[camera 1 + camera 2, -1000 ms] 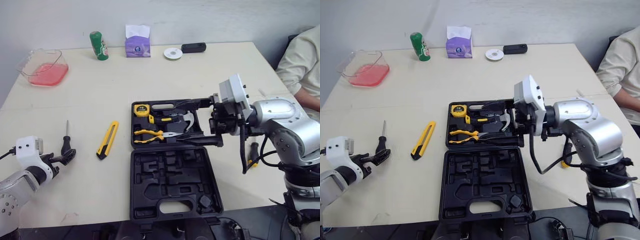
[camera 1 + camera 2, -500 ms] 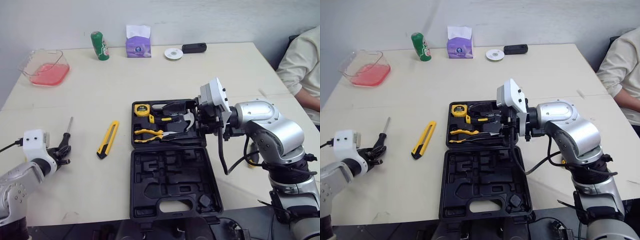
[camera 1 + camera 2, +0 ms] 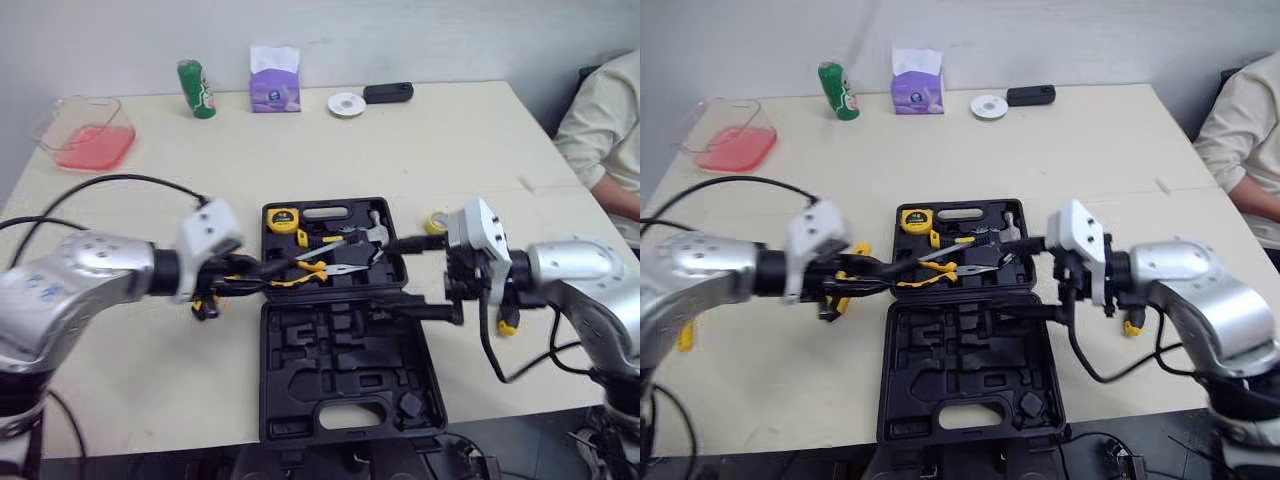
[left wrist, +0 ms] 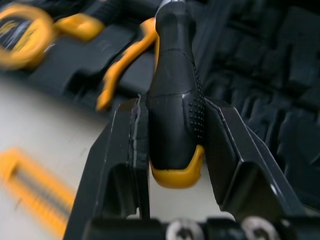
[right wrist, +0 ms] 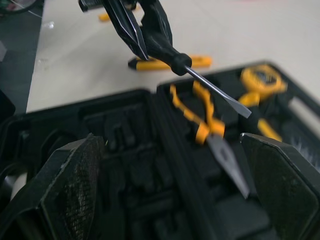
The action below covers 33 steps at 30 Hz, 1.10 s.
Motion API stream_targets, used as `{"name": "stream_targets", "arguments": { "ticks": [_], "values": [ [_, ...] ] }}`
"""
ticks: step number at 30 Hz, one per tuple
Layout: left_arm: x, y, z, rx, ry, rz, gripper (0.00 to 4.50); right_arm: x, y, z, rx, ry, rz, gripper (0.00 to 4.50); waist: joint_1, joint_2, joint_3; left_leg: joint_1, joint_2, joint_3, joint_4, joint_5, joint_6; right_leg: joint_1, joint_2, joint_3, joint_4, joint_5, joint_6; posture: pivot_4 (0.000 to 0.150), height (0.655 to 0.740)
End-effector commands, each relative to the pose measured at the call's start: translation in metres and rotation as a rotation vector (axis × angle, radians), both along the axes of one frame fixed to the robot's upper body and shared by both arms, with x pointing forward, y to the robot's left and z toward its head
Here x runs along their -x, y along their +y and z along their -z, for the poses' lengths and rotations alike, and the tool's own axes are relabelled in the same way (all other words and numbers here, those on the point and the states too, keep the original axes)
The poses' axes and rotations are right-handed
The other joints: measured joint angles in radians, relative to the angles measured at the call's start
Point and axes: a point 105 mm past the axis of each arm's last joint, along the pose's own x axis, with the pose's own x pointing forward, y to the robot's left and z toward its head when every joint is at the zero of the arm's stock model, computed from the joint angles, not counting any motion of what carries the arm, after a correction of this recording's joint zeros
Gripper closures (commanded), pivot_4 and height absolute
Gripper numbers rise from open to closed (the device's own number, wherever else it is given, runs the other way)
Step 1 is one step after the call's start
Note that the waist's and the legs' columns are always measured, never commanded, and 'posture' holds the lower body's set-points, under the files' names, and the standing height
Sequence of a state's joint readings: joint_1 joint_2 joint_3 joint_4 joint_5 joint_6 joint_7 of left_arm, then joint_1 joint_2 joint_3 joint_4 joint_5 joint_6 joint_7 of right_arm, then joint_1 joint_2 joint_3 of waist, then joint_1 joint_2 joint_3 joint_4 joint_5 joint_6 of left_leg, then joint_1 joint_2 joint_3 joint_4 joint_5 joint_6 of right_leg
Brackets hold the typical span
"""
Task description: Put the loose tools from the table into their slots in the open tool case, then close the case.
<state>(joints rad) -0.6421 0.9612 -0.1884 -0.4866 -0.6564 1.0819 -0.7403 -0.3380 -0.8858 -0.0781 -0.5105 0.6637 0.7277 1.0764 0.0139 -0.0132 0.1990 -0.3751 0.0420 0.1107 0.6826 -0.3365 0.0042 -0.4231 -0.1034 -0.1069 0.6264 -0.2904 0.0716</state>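
Tool case [image 3: 345,385]: lay open near the front edge of the table [image 3: 450,140]. Right claw [image 5: 172,144]: fingers spread wide, empty, beside the case. Left claw [image 4: 174,107]: clamped on the black, yellow-capped screwdriver [image 5: 165,50], flat tip above the pliers [image 3: 325,268].

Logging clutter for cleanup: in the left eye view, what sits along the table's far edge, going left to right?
clear container → green can → purple tissue pack → white disc → black device
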Motion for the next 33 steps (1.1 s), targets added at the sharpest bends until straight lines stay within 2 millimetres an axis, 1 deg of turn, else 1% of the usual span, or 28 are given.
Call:
{"name": "stream_targets", "arguments": {
  "ticks": [1,4,6,8,13,15,21,23,26,29,31,32,33],
  "values": [
    [0.004,-0.007,0.004,-0.067,0.046,0.089,3.4,0.016,-0.007,-0.001,0.054,-0.026,0.011,0.0,-0.002,-0.001,0.001,0.0,0.0,0.003,0.0,0.0,0.001,-0.002,0.001,0.001,0.001,0.001,0.001,0.15,0.7244],
    [0.007,-0.015,0.009,-0.117,0.097,0.165,3.4,0.024,-0.016,0.011,0.114,0.002,0.051,0.0,-0.003,-0.001,0.001,0.002,0.003,0.007,0.0,0.0,0.001,-0.003,0.003,0.003,0.002,0.001,0.001,0.15,0.7244],
    [0.008,-0.018,0.011,-0.143,0.108,0.19,3.4,0.026,-0.018,0.014,0.125,0.004,0.064,0.0,-0.002,-0.001,0.001,0.002,0.003,0.007,0.0,0.001,0.0,-0.003,0.004,0.003,0.001,0.001,0.001,0.15,0.7244],
    [0.008,-0.018,0.012,-0.153,0.11,0.199,3.4,0.027,-0.019,0.015,0.126,0.001,0.066,0.0,-0.002,-0.001,0.001,0.002,0.003,0.007,0.0,0.001,0.0,-0.003,0.005,0.004,0.002,0.001,0.001,0.15,0.7244],
    [0.0,-0.022,0.026,-0.221,0.134,0.172,3.4,0.025,-0.02,0.013,0.089,0.002,0.142,0.0,0.011,-0.002,0.001,0.001,0.003,0.007,0.001,0.001,0.001,-0.004,0.005,0.004,0.002,0.001,0.001,0.15,0.7244],
    [0.003,-0.02,0.031,-0.249,0.155,0.171,3.4,0.024,-0.023,0.013,0.081,-0.001,0.167,0.0,0.011,-0.002,0.001,0.001,0.003,0.007,0.002,0.001,0.001,-0.004,0.005,0.005,0.002,0.001,0.001,0.15,0.7244],
    [-0.003,-0.023,0.035,-0.247,0.149,0.114,3.4,0.025,-0.026,0.015,0.08,0.005,0.191,0.0,0.012,-0.002,0.001,0.001,0.003,0.007,0.002,0.001,0.001,-0.003,0.005,0.005,0.002,0.001,0.001,0.15,0.7244],
    [-0.004,-0.027,0.035,-0.233,0.138,0.115,3.4,0.028,-0.025,0.016,0.084,0.016,0.177,0.0,0.013,-0.002,0.001,0.001,0.003,0.006,0.002,0.001,0.002,-0.003,0.005,0.005,0.003,0.001,0.001,0.15,0.7244],
    [-0.003,-0.034,0.036,-0.208,0.118,0.146,3.4,0.027,-0.025,0.018,0.082,0.019,0.177,0.0,0.012,-0.002,0.001,0.001,0.003,0.006,0.002,0.001,0.002,-0.003,0.005,0.005,0.003,0.001,0.001,0.15,0.7244],
    [-0.008,-0.032,0.037,-0.209,0.098,0.129,3.4,0.026,-0.024,0.019,0.084,0.017,0.175,0.0,0.014,-0.002,0.001,0.001,0.003,0.006,0.002,0.001,0.002,-0.003,0.005,0.005,0.003,0.001,0.001,0.15,0.7244],
    [-0.005,-0.03,0.025,-0.169,0.098,0.157,2.39,0.027,-0.024,0.019,0.091,0.022,0.168,0.0,0.015,-0.002,0.001,0.001,0.002,0.006,0.003,0.002,0.002,-0.003,0.005,0.005,0.003,0.001,0.002,0.15,0.7244],
    [-0.004,-0.029,0.021,-0.16,0.096,0.163,2.17,0.028,-0.024,0.02,0.092,0.025,0.166,0.0,0.015,-0.002,0.001,0.001,0.002,0.006,0.003,0.002,0.002,-0.003,0.005,0.005,0.003,0.001,0.002,0.15,0.7244],
    [-0.004,-0.027,0.018,-0.15,0.089,0.166,1.62,0.029,-0.024,0.02,0.093,0.026,0.165,0.0,0.014,-0.002,0.001,0.001,0.002,0.006,0.003,0.002,0.002,-0.003,0.005,0.005,0.003,0.001,0.002,0.15,0.7244]
  ]
}}
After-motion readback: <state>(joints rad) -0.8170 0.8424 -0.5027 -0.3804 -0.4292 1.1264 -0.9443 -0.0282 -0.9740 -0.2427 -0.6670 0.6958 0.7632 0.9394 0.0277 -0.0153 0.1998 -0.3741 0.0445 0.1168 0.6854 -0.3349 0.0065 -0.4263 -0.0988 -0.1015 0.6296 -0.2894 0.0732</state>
